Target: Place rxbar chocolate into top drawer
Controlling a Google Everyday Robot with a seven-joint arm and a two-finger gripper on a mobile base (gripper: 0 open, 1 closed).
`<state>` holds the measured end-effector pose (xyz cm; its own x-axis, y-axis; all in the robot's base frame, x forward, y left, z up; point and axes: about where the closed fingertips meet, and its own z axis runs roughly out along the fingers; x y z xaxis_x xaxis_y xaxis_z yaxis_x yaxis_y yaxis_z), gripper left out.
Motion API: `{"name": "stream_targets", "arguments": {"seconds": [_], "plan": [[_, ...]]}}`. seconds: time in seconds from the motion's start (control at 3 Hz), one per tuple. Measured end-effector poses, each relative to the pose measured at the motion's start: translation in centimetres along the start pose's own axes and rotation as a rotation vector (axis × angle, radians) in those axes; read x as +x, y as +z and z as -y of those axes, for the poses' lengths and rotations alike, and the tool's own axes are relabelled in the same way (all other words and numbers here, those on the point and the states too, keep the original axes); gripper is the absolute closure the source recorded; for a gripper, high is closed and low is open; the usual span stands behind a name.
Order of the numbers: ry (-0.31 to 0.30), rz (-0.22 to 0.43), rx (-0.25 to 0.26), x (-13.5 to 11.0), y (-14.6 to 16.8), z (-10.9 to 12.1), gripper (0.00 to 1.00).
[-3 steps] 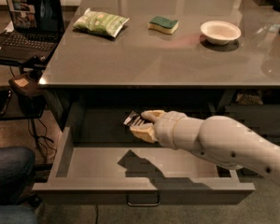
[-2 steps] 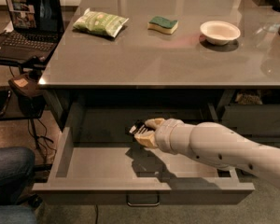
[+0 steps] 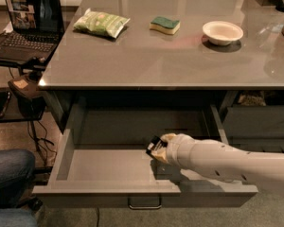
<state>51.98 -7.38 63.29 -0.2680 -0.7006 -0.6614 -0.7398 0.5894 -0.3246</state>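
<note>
The top drawer (image 3: 104, 168) is pulled out below the counter, its curved metal handle (image 3: 144, 204) centred on the front. My white arm reaches in from the right. At its tip, my gripper (image 3: 157, 149) sits low inside the drawer, right of the middle. It is shut on the rxbar chocolate (image 3: 153, 145), a small black wrapper with white markings that sticks out to the gripper's left. The bar hangs just above the drawer floor, or touches it; I cannot tell which.
On the grey counter (image 3: 146, 65) lie a pale green chip bag (image 3: 101, 22), a green-and-yellow sponge (image 3: 164, 25) and a white bowl (image 3: 222, 32). An open laptop (image 3: 28, 25) stands at the left. A person's jeans-clad leg (image 3: 9, 174) is beside the drawer's left corner.
My gripper has moved down and to the right with the bar, from the back of the drawer toward its floor and front. The drawer has not moved.
</note>
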Motion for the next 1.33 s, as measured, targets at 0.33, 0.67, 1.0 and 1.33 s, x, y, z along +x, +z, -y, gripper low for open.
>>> {"name": "stream_targets", "arguments": {"seconds": [0.33, 0.67, 1.0, 1.33], "plan": [[-0.015, -0.045, -0.012, 1.80, 0.46, -0.34, 1.00], [-0.015, -0.044, -0.011, 1.72, 0.46, -0.29, 0.81], [-0.015, -0.044, -0.011, 1.71, 0.46, -0.29, 0.58], [-0.015, -0.044, -0.011, 1.71, 0.46, -0.28, 0.35]]}}
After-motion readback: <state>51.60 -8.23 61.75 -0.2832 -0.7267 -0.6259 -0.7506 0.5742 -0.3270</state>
